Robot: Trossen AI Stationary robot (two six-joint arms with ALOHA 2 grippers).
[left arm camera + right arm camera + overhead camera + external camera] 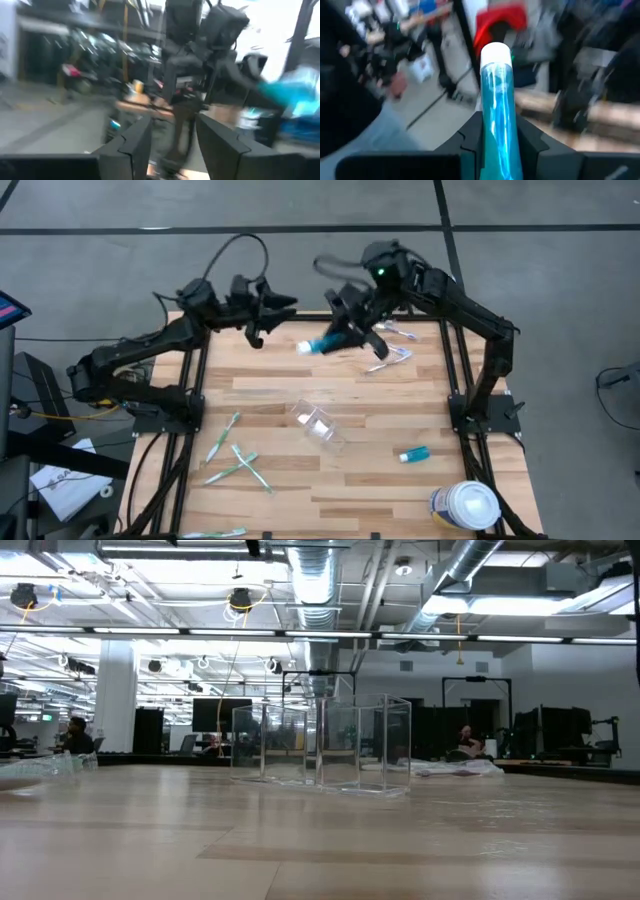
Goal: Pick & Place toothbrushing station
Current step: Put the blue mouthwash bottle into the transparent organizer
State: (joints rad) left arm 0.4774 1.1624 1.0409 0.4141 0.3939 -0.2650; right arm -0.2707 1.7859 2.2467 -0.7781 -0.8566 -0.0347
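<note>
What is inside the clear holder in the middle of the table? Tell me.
Nothing shows inside the clear holder: in the low view its see-through compartments look empty. The toothbrushes lie on the table beside it, and the right gripper holds a blue tube.

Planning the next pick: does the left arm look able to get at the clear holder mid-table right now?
Probably not. The left hand is open and empty at the table's far edge, but the right hand stands between it and the clear holder. The right hand, shut on a blue tube, is nearer the holder.
</note>
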